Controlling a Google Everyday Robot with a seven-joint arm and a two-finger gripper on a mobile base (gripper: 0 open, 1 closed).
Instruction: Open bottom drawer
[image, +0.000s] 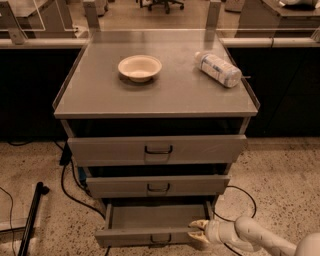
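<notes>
The bottom drawer (150, 236) of the grey metal cabinet stands pulled out, and its shallow grey tray (155, 216) shows empty. A small dark handle (161, 239) sits at the centre of its front. My gripper (197, 231), cream-coloured, reaches in from the lower right and is at the right end of the drawer front, its fingers spread around the front's top edge. The arm (255, 236) runs off to the lower right corner.
The middle drawer (158, 186) and the top drawer (157, 149) are shut above. On the cabinet top lie a cream bowl (140, 67) and a plastic bottle (218, 69) on its side. Black cables (67, 187) trail on the speckled floor; a dark pole (31, 220) leans at left.
</notes>
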